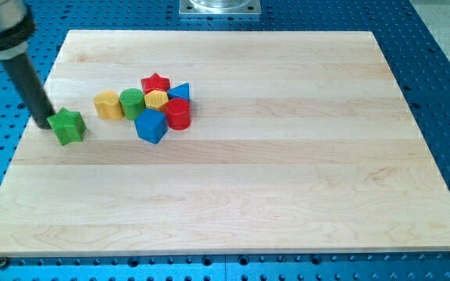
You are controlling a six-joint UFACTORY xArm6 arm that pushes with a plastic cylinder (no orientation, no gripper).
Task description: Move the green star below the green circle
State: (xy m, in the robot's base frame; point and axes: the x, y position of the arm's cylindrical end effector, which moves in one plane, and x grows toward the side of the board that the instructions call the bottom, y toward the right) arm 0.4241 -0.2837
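Note:
The green star point(69, 126) lies near the board's left edge, below and left of the block cluster. The green circle point(132, 103) stands in the cluster, right of a yellow block point(108, 104). My tip point(44, 122) is at the star's upper left side, touching or almost touching it. The rod rises from there toward the view's top left.
The cluster also holds a red star point(155, 82), a yellow hexagon point(156, 99), a blue triangle point(180, 92), a red cylinder point(178, 114) and a blue cube point(151, 125). The wooden board point(233, 195) lies on a blue perforated table.

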